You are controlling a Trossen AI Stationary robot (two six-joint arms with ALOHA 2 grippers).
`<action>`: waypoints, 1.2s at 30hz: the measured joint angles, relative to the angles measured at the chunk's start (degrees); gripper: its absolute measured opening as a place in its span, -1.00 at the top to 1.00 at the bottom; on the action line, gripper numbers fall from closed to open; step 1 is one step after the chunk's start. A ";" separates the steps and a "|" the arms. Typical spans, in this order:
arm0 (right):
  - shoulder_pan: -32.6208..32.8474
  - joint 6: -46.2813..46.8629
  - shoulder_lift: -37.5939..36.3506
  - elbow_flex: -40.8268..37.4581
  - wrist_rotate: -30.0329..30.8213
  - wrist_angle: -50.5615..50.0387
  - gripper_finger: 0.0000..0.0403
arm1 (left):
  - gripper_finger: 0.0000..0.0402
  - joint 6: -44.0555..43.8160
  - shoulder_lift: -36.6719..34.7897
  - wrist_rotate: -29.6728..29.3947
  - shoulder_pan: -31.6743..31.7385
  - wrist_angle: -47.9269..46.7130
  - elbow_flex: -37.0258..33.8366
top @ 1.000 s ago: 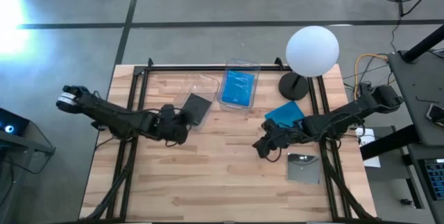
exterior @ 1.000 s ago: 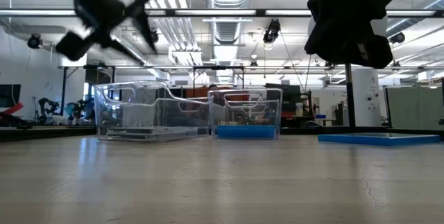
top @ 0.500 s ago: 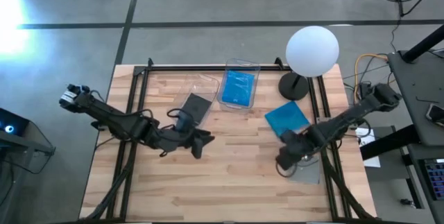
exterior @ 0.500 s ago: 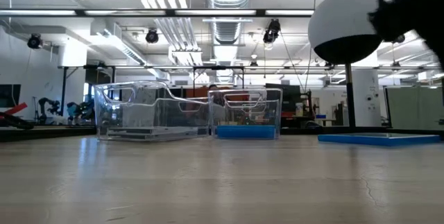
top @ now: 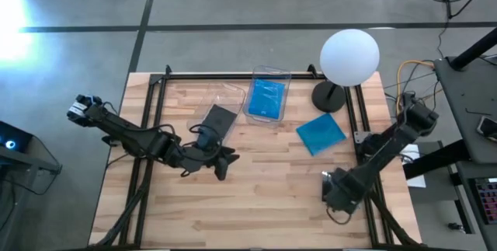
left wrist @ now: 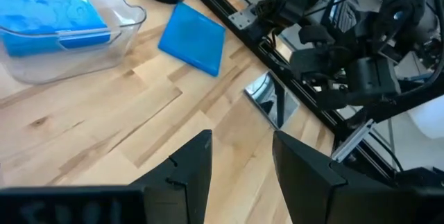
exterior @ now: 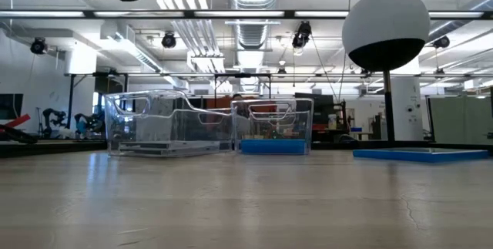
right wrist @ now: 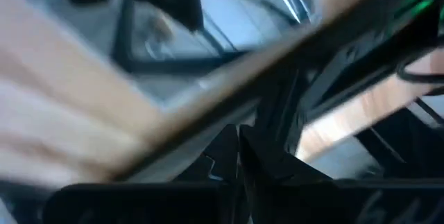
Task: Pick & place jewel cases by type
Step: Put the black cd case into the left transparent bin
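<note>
The left gripper [left wrist: 239, 172] hangs over the middle of the wooden table [top: 256, 196], its two dark fingers spread with a clear gap and nothing between them. The right gripper [top: 335, 193] sits low over the table's right edge, directly above the spot where a glossy case [left wrist: 272, 99] lies; its jaws are pressed together, though its wrist picture is smeared. Of the jewel cases, a loose blue case [top: 321, 134] rests flat on the wood near the foot of a white globe lamp [top: 349, 57]. Another blue case [top: 268, 99] lies inside a clear bin [top: 270, 73] at the back, and a dark case [top: 220, 119] lies in the neighbouring clear bin [top: 225, 89]. Judging from this, the step in hand is the right arm taking the glossy case. To do it well, it should come down level, slide one finger under an edge, and close gently, since thin smooth plastic probably slips. The left wrist view shows the glossy case as a mirror-like square beside the frame rail, while the overhead view hides it under the right arm. The table-level view shows both bins side by side and the loose blue case edge-on, but no right gripper.
</note>
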 joint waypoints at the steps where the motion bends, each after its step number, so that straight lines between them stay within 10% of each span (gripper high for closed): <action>1: 0.84 -1.88 0.46 0.09 -1.75 -0.08 0.94 | 0.34 0.04 0.00 0.25 0.00 -0.06 0.00; 29: 7.18 -23.47 3.39 -11.74 -8.65 21.51 0.94 | 0.34 -2.05 -0.01 2.88 -0.48 -0.06 0.00; 36: 6.32 -25.61 3.47 -9.04 7.52 23.05 0.94 | 0.34 -2.69 -0.02 2.71 -0.47 0.42 0.00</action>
